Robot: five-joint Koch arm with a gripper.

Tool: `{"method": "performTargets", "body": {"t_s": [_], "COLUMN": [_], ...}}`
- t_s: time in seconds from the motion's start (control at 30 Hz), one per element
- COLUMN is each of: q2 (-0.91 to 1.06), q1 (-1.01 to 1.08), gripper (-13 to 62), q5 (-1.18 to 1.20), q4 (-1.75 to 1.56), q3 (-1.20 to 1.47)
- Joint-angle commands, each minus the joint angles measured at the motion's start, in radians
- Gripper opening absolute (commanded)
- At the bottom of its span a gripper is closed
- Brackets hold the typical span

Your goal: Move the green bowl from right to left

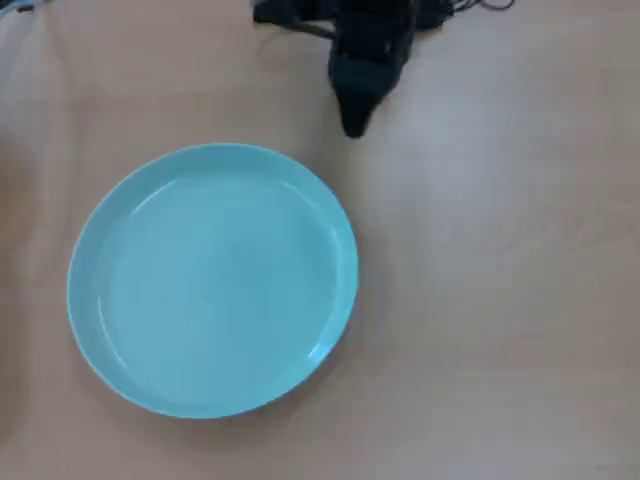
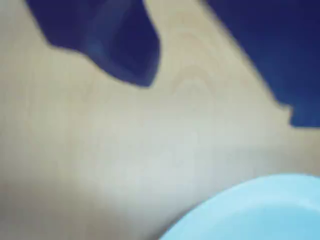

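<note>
The green bowl [image 1: 212, 278], a wide shallow turquoise dish, lies flat on the wooden table left of centre in the overhead view. Its rim [image 2: 260, 210] also shows blurred at the bottom right of the wrist view. My black gripper [image 1: 353, 122] hangs near the table's top edge, up and to the right of the bowl and apart from it. In the wrist view the gripper [image 2: 220, 100] is open, with two dark fingers [image 2: 120, 45] spread apart and only bare wood between them.
The light wooden table [image 1: 500, 300] stretches to the right of the bowl. The arm's dark base and cables [image 1: 300, 12] sit at the top edge.
</note>
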Motion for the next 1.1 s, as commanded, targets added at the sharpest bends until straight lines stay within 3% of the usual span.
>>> {"method": "performTargets", "body": {"t_s": [0.0, 0.5, 1.07], "q2": [0.029, 0.021, -0.178], "q1": [0.057, 0.138, 0.247], "gripper": [29.0, 29.0, 29.2], "q5": [0.086, 0.318, 0.147], "q4": [-0.032, -0.186, -0.416], "q3": [0.005, 0.189, 0.308]}}
